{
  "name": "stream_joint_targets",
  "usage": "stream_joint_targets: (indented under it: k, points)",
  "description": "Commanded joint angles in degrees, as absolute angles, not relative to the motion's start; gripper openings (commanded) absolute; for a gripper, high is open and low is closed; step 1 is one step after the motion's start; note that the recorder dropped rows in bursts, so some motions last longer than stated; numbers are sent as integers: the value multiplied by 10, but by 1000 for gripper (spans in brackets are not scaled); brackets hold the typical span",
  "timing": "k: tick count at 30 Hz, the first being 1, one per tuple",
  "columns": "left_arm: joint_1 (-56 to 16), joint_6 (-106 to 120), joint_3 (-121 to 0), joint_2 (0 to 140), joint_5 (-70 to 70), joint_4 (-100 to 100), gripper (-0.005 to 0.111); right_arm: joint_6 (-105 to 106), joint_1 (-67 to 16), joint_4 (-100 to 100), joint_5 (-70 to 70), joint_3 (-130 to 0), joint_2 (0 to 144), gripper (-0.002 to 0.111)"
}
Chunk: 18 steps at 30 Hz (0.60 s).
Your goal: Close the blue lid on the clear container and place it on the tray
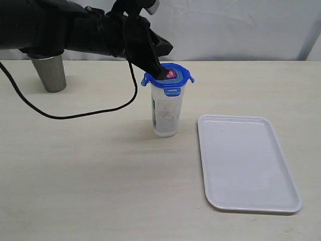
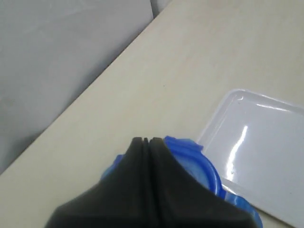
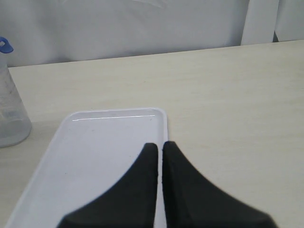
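The left claw is closed and empty; its tip seems to touch the blue lid, which sits on the clear container. The container stands upright on the table, just beside the tray. The right claw is closed too and points toward the tray from short of it.

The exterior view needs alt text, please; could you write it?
The shut left gripper touches the top of the blue lid on the clear container. The white tray lies empty to its right; a steel cup stands far left.
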<state>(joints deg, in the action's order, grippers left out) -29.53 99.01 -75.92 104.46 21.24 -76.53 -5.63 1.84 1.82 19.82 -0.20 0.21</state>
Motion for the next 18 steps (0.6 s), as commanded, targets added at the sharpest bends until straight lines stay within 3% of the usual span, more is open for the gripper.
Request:
stream_joint_targets:
  k: [1,18]
  points:
    - [-300,1001,-727,1053,203,-767,0,-60,19,18,197,0,0,4]
    - [-297,969,-709,929,109,-771,0,-60,19,18,197,0,0,4]
